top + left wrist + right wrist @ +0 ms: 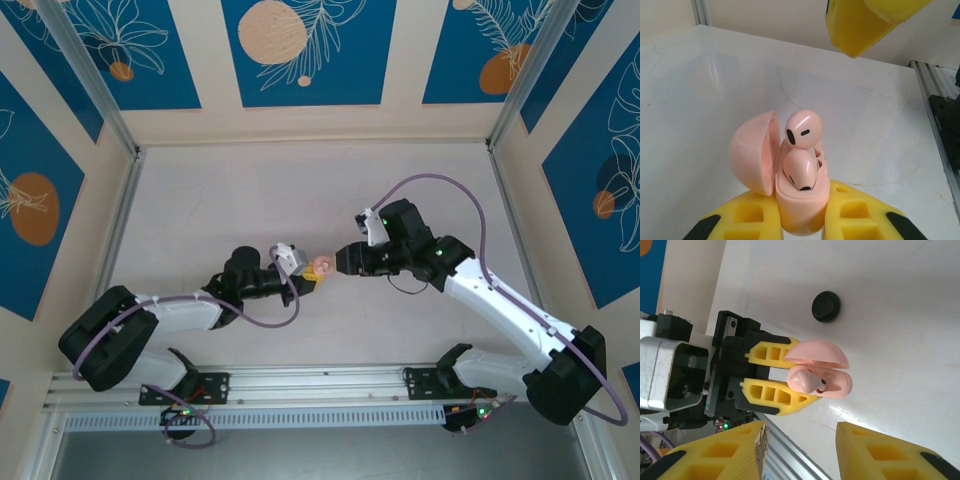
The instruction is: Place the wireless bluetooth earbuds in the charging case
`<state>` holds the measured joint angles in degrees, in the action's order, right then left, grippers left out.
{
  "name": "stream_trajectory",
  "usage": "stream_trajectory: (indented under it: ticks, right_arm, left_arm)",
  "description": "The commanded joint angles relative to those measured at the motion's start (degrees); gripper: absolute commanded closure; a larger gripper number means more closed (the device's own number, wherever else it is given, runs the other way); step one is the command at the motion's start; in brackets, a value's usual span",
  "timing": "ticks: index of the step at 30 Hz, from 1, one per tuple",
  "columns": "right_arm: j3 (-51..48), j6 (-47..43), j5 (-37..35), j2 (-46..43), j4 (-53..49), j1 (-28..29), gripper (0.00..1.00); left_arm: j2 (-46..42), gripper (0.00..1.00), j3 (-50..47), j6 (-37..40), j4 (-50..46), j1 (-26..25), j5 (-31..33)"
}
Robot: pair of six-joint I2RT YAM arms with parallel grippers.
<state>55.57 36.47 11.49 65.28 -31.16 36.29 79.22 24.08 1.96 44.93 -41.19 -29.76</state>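
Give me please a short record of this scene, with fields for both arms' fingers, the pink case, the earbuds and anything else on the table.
left fingers: shut on the pink case
lid: open
lower pink earbud: seated in the case
upper pink earbud: standing higher, seemingly not fully in
right fingers: open, empty, close to the case
black round case: lying on the table, apart

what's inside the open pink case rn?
In the pink case: a seated earbud and an upper earbud perched on it, sticking out. Whatever lies beneath them is covered.
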Motion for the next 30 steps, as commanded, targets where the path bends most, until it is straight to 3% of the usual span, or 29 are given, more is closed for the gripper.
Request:
stream_trajectory:
  ticks: [1,25,30]
  right_arm:
    - [2.47,1.74,2.88,1.96,-2.26,-0.13,0.58]
    - [6.05,-3.66,5.56,11.10,-1.64,0.66,0.58]
    - [6.04,-3.60,6.29,11.82,-1.70,0.71,0.62]
  left_arm:
    - [-1.04,0.87,1.32,1.77,-0.27,-0.72,-0.56]
    - [-1.66,0.87,2.01,2.09,-2.04,-0.75,-1.09]
    - [-1.88,0.87,2.03,2.21,-2.40,-0.74,-1.01]
